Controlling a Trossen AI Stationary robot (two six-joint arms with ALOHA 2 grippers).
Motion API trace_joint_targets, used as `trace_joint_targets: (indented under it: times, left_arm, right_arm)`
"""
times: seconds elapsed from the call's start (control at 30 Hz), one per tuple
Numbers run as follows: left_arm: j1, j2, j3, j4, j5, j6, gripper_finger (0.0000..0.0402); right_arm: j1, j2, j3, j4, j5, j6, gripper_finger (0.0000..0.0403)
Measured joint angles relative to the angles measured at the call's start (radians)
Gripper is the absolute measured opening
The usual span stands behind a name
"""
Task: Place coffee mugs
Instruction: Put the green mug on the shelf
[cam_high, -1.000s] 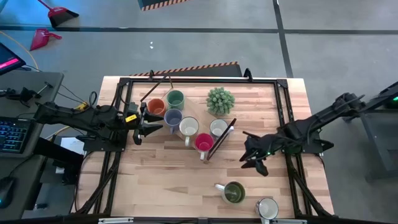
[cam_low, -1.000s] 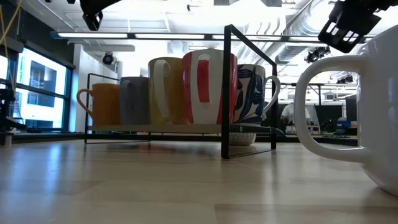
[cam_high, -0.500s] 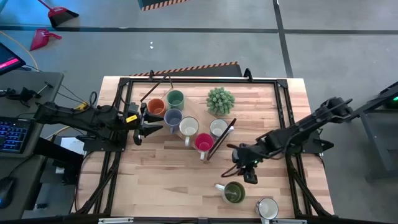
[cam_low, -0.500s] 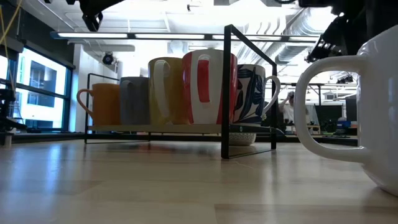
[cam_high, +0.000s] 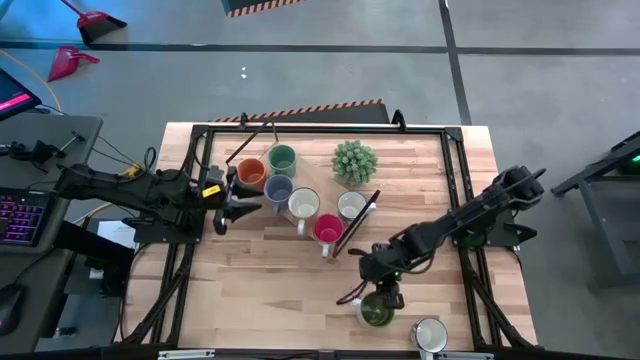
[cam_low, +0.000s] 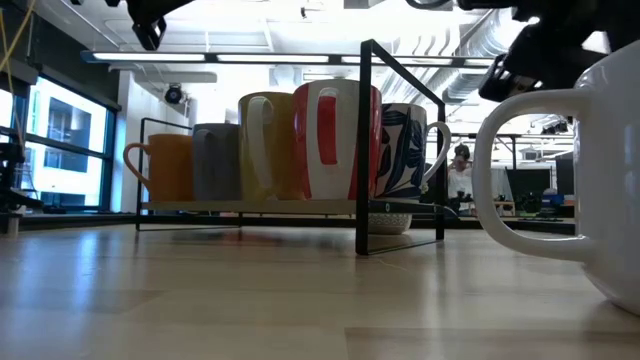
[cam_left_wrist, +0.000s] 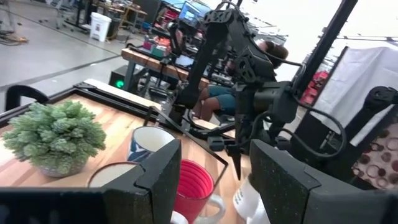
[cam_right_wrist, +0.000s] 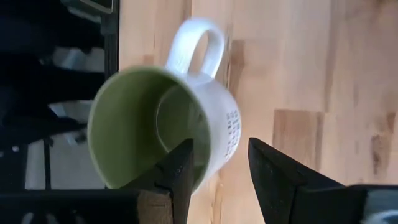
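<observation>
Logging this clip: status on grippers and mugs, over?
Right gripper open over olive mug, both fingers above rim. Left gripper open, idle beside rack. White mug loose. Nothing blocking.

In the high view the right gripper (cam_high: 381, 291) is covering part of the olive green mug (cam_high: 377, 311), so its fingertips and any contact with the rim are staying too small to tell. In the low view the white mug (cam_low: 590, 180) is running off the picture's right edge, and the right arm above it is showing only as a dark shape cut by the top edge. In the left wrist view the red mug (cam_left_wrist: 194, 190) is lying partly behind the left gripper's own fingers (cam_left_wrist: 155, 180).
</observation>
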Motion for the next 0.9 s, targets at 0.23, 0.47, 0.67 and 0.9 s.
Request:
trace_joint_targets:
  times: [0.23, 0.47, 0.67, 0.9]
  left_arm:
    - [0.0, 0.0, 0.0, -0.001, 0.015, 0.0, 0.0179]
    - [0.0, 0.0, 0.0, -0.003, 0.042, 0.023, 0.0179]
    - [0.0, 0.0, 0.0, -0.004, 0.048, 0.027, 0.0179]
    - [0.0, 0.0, 0.0, -0.004, 0.048, 0.027, 0.0179]
  right_arm:
    - [0.032, 0.057, 0.036, -0.013, -0.001, 0.003, 0.0134]
    - [0.036, 0.098, 0.044, 0.033, 0.003, 0.004, 0.0134]
    - [0.035, 0.142, 0.044, 0.079, 0.001, 0.003, 0.0134]
    - [0.022, 0.173, 0.044, 0.143, 0.065, 0.031, 0.0134]
